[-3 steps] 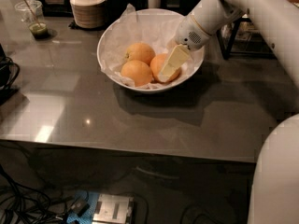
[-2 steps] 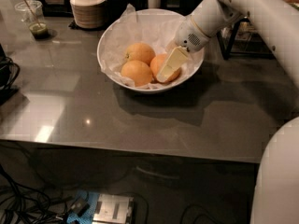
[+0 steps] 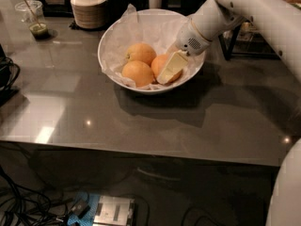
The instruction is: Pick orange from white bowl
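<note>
Sitting near the far edge of the worktop, one white bowl is filled with three fruits. One gripper is seen at the bowl's right side, laid against the orange. Whether it is pinched cannot be told. Two other oranges are beside it. One stack of small bowls is set behind.

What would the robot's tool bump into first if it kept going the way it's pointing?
Most likely the orange nearest it: the tool points down-left into the white bowl, close over that fruit. Depth is hard to judge.
</note>
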Robot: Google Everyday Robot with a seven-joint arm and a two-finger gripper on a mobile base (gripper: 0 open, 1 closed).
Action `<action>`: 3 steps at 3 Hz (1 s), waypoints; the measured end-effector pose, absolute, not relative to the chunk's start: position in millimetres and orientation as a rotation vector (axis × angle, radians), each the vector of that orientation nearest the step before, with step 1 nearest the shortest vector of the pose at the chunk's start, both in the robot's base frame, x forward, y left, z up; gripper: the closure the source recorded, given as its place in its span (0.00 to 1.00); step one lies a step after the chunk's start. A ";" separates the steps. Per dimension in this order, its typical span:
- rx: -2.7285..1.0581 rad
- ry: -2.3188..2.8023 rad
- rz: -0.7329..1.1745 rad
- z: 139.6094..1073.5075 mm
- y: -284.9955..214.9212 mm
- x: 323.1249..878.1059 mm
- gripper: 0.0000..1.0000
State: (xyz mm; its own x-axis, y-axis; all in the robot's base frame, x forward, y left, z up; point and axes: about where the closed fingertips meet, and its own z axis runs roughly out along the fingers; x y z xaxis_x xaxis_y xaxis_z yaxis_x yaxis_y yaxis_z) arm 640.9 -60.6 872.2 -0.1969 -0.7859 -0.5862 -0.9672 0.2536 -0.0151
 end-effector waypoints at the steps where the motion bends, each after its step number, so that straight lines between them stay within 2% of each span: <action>1: -1.623 2.050 0.394 868.6 -63.7 636.1 0.22; 2: -1.647 2.049 0.340 866.2 -65.1 633.8 0.22; 3: -1.676 2.033 0.305 864.7 -60.5 634.2 0.40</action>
State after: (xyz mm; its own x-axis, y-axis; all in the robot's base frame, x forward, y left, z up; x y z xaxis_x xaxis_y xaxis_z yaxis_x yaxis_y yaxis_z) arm 634.2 -60.5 864.7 -0.1306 -0.8579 -0.4969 -0.9659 0.2231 -0.1313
